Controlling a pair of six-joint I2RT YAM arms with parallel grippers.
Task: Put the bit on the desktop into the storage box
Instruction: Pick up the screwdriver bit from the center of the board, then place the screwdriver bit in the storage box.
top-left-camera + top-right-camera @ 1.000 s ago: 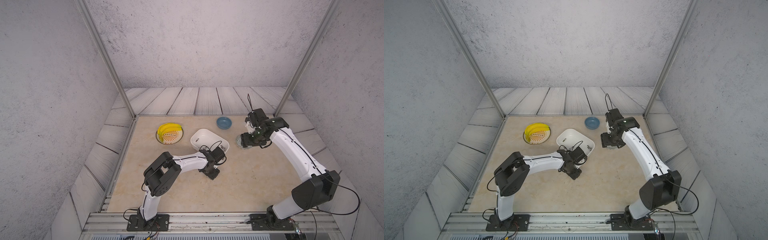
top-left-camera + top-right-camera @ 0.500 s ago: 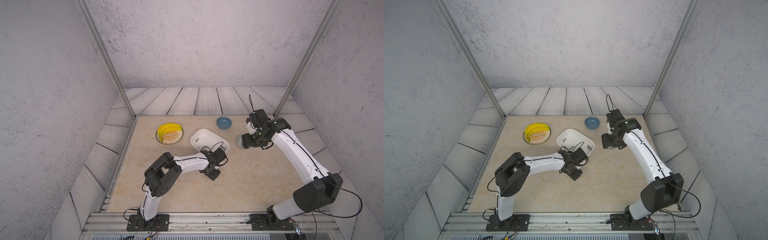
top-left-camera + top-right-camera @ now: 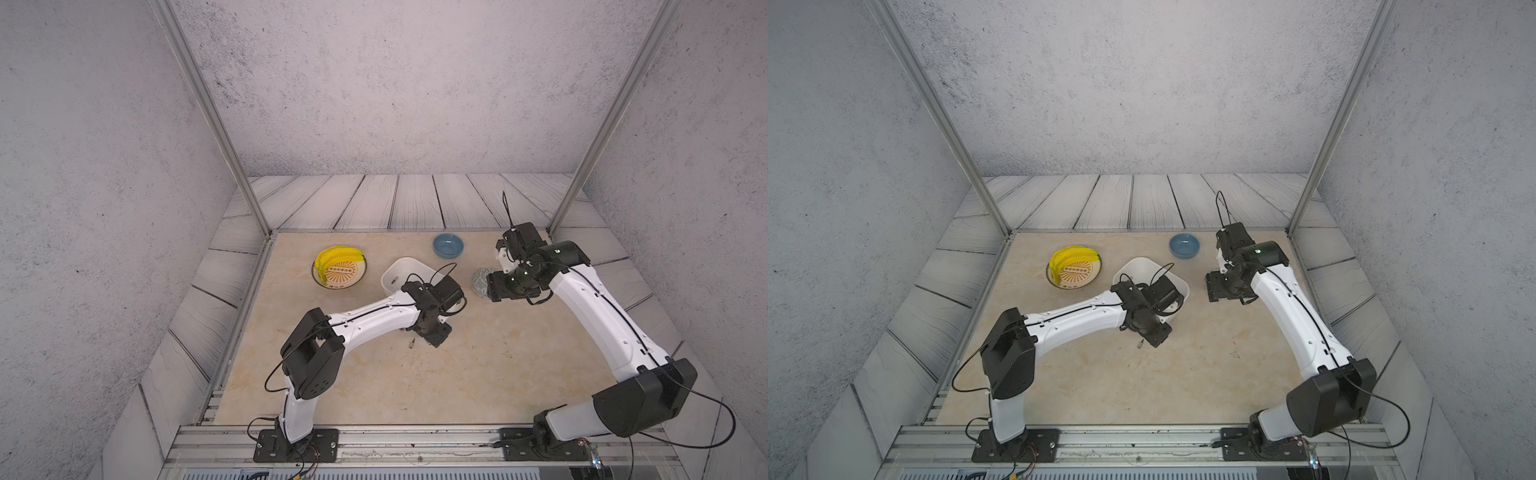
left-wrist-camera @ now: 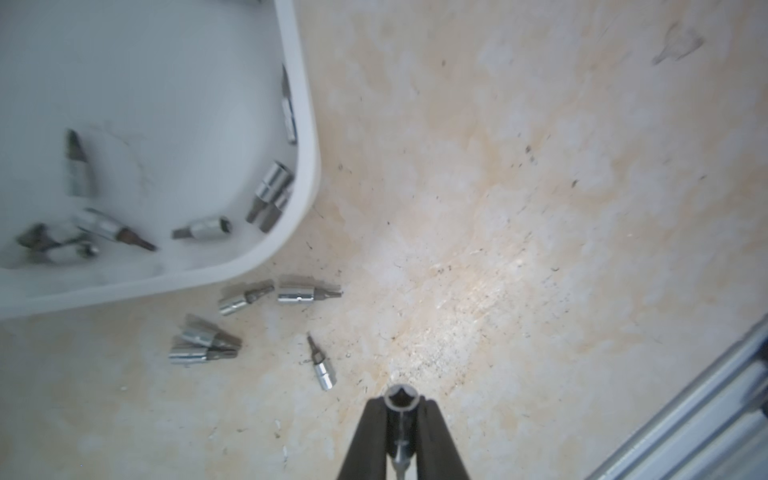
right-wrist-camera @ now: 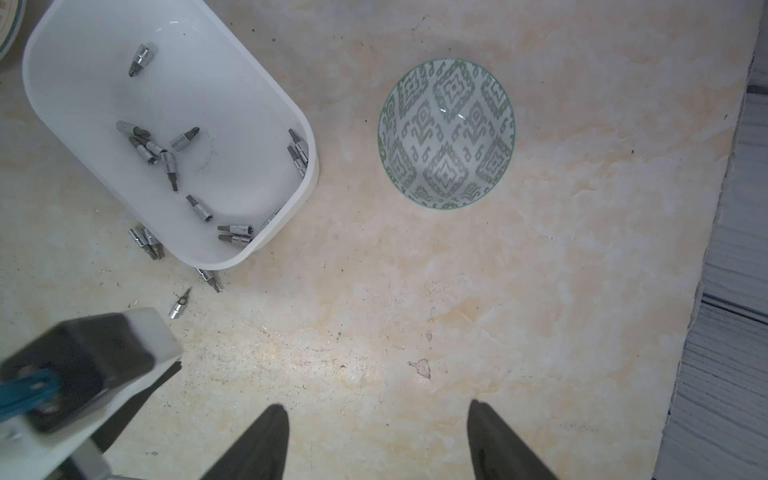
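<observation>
My left gripper (image 4: 401, 401) is shut on a small silver bit (image 4: 400, 395), whose round socket end shows between the fingertips well above the beige desktop (image 3: 478, 374). Several more bits lie loose on the desktop beside the white storage box (image 4: 308, 166), the nearest one (image 4: 322, 366) close to the left gripper; one bit (image 3: 412, 343) shows in both top views. The storage box (image 5: 41, 54) holds several bits. My right gripper (image 5: 376, 411) is open and empty, hovering over bare desktop near the storage box (image 3: 399, 268).
A grey-green patterned bowl (image 5: 446, 133) stands to the right of the box, partly under the right arm in a top view (image 3: 480, 282). A blue bowl (image 3: 448, 245) sits at the back. A white plate with bananas (image 3: 340, 270) is at the back left. Grey plank panels border the desktop.
The left gripper has closed on a bit near the box's front corner. The right arm has shifted slightly and stays open.
</observation>
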